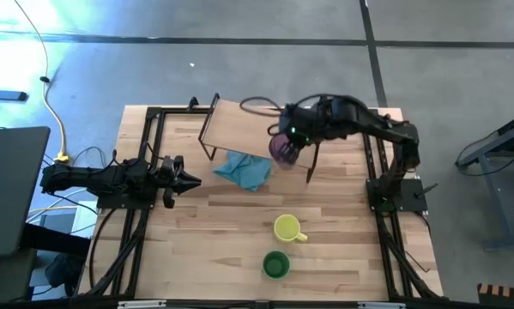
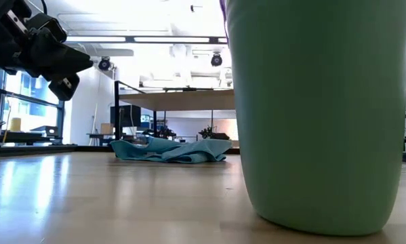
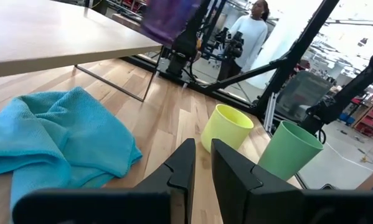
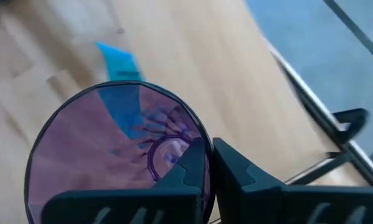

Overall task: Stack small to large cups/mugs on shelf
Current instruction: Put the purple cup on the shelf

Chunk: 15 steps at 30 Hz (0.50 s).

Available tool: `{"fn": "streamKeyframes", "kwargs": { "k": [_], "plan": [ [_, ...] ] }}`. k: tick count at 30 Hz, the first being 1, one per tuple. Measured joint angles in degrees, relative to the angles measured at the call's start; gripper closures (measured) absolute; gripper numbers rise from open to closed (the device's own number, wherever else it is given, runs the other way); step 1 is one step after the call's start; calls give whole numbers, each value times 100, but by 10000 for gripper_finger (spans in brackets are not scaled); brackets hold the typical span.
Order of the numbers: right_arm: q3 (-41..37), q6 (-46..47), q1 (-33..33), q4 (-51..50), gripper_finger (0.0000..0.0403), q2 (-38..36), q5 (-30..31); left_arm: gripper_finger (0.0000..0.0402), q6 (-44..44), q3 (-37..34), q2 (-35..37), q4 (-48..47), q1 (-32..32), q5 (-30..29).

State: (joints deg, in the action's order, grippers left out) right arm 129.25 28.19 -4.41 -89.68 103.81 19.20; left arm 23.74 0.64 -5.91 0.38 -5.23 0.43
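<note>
Because the largest cup goes down first, the right gripper (image 1: 289,140) pinches the tumbler (image 1: 282,148) by its rim over the shelf's (image 1: 239,124) front edge; the left gripper (image 1: 190,177), nearly closed, waits near the table's left edge.

You get bright, even light overhead, with ceiling lamps (image 2: 155,39) glaring in the low view. The green cup (image 2: 321,112) looms close there. Your right wrist view is smeared with motion blur around the purple tumbler (image 4: 114,155).
</note>
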Motion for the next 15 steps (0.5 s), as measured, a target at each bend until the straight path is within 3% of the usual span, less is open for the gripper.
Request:
{"fn": "streamKeyframes", "kwargs": {
  "k": [15],
  "plan": [
    [-2, -366, -1089, -34, 403, -4, 27, 360, 204, 0, 1, 0, 2, 17]
  ]
}}
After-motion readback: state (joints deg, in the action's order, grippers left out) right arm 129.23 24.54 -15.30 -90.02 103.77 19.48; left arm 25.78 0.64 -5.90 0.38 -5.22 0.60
